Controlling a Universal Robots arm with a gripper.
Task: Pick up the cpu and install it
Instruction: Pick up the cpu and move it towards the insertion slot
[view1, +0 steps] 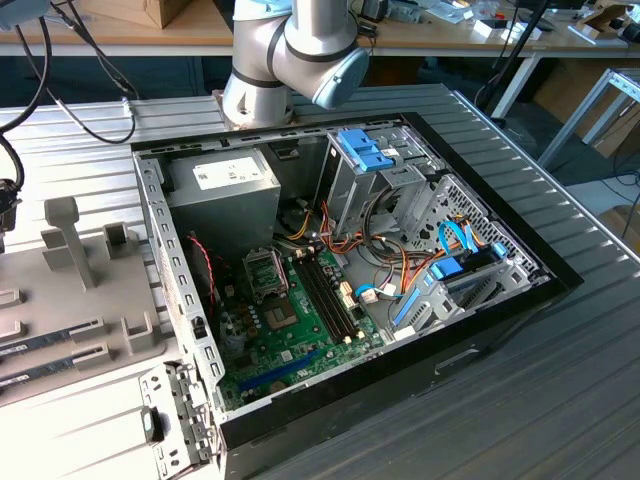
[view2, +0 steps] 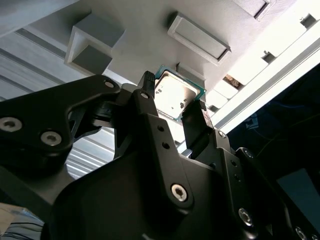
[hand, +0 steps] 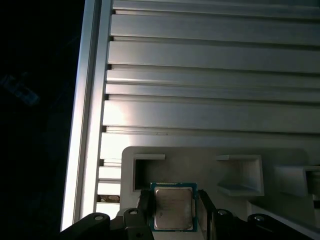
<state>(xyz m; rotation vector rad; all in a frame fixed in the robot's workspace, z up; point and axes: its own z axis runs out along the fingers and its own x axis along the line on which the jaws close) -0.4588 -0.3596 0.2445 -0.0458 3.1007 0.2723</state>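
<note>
Second wrist view: cpu (view2: 175, 95) pinched edgewise.
Narrow-set fingers (view2: 194, 125) clamp its opposite rims over the grey holder (view2: 135, 25); edge grip likely spares top and contacts.

Open computer case (view1: 400, 362) on slatted table (view1: 560, 400); grey power supply (view1: 222, 185), green motherboard (view1: 305, 348) inside; grey fixture tray (view1: 40, 300) beside case.
</note>
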